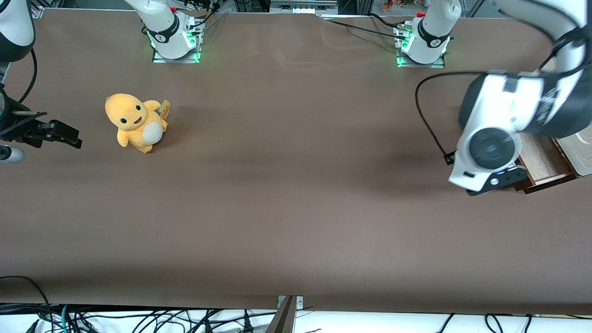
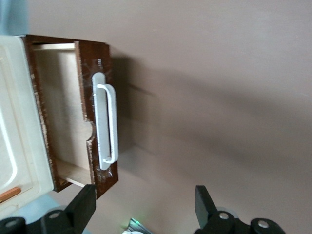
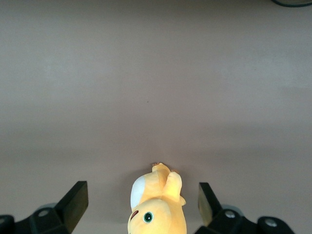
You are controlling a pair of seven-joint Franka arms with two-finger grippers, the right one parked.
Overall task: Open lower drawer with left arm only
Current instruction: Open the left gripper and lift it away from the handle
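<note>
1. The lower drawer [image 2: 73, 117] stands pulled out from its cabinet [image 1: 580, 155] at the working arm's end of the counter [image 1: 296, 194], its dark brown front facing the open counter.
2. Its white bar handle [image 2: 106, 124] runs lengthwise along that front, parallel to the drawer's long edge.
3. The pale beige lined inside [image 1: 541, 159] holds nothing visible, though the left arm [image 1: 513, 115] covers part of it in the front view.
4. The pincer [image 2: 146, 207] hovers just in front of the drawer, spread wide, gripping nothing.
5. An orange plush toy [image 1: 135, 122] sits toward the parked arm's end.
</note>
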